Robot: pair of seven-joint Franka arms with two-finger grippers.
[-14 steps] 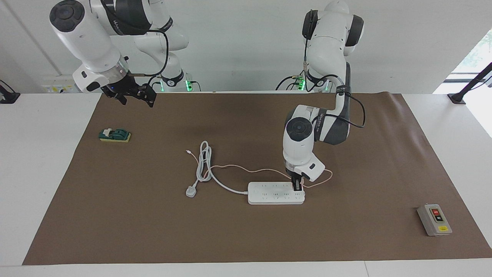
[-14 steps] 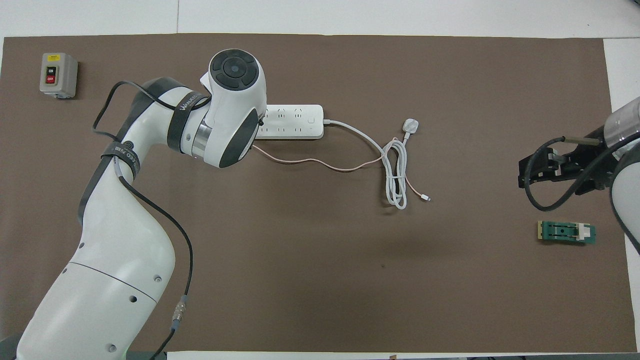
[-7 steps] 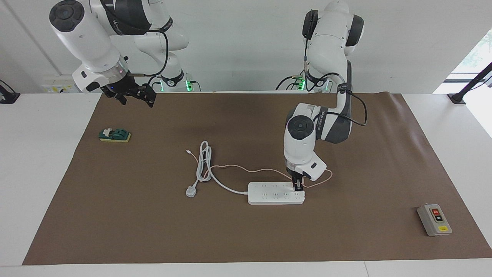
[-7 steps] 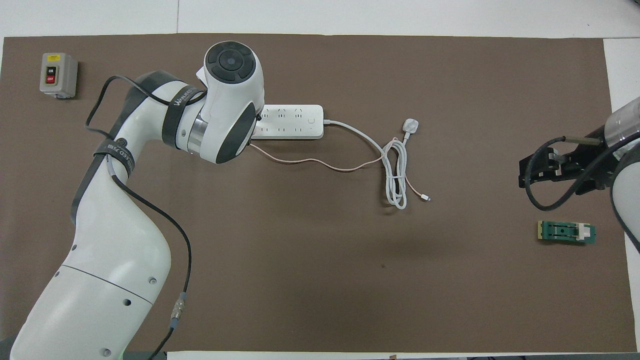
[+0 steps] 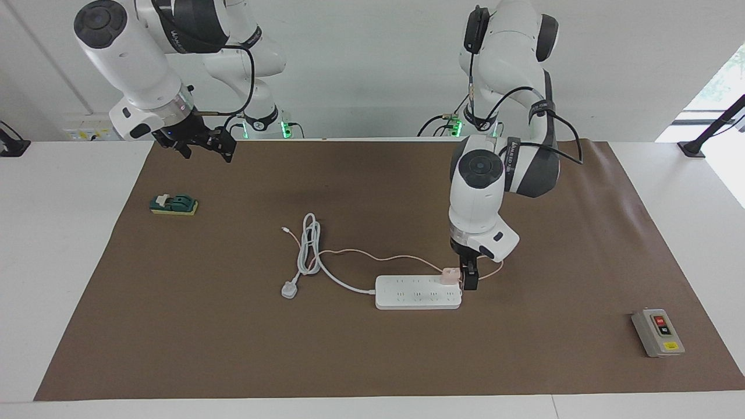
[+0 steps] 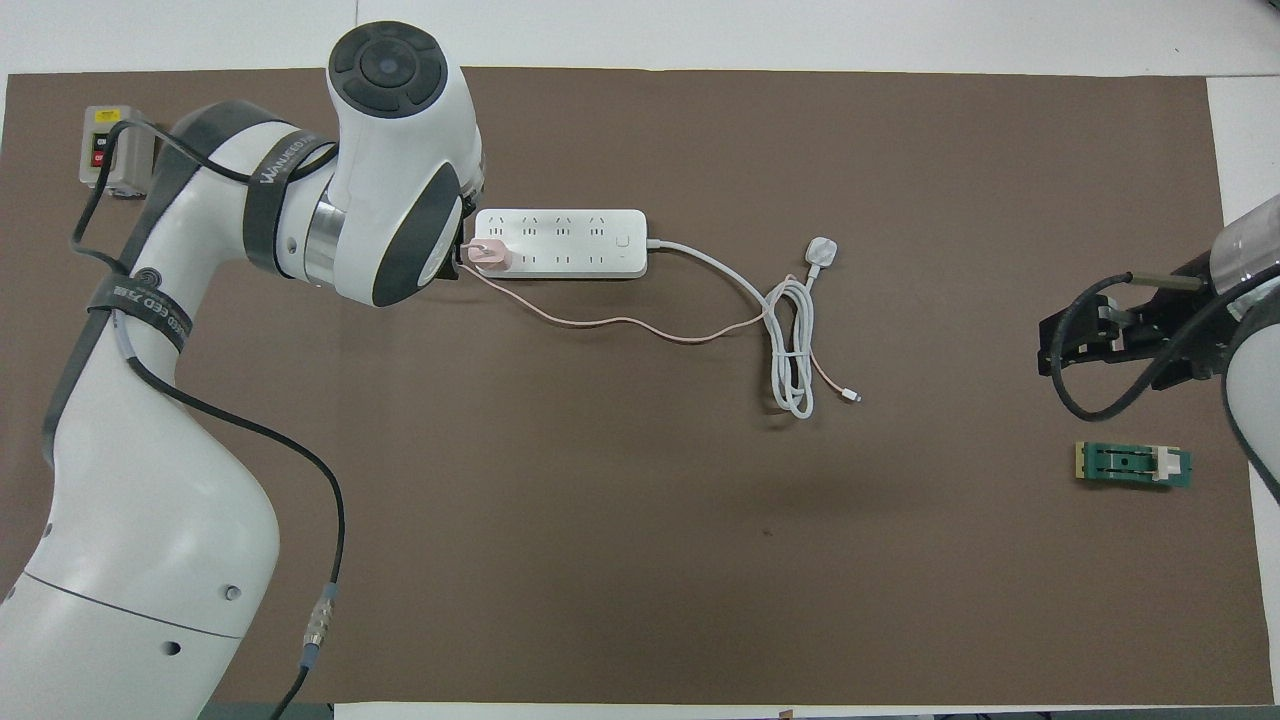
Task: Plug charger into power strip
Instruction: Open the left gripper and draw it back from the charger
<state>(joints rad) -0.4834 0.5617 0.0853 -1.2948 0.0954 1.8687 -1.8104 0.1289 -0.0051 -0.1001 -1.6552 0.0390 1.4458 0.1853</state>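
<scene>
Charger (image 5: 449,275) seemingly seated in strip (image 5: 407,297), beside jaws.

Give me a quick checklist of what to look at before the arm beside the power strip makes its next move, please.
1. Charger sits on the power strip at the left arm's end: ok.
2. Charger pushed fully home: cannot tell.
3. Left gripper is off the charger, just beside it: ok.
4. Pink cable loops close under the left gripper, a possible snag: not ok.
5. Right gripper waits up over the mat's edge, away from the strip: ok.
</scene>
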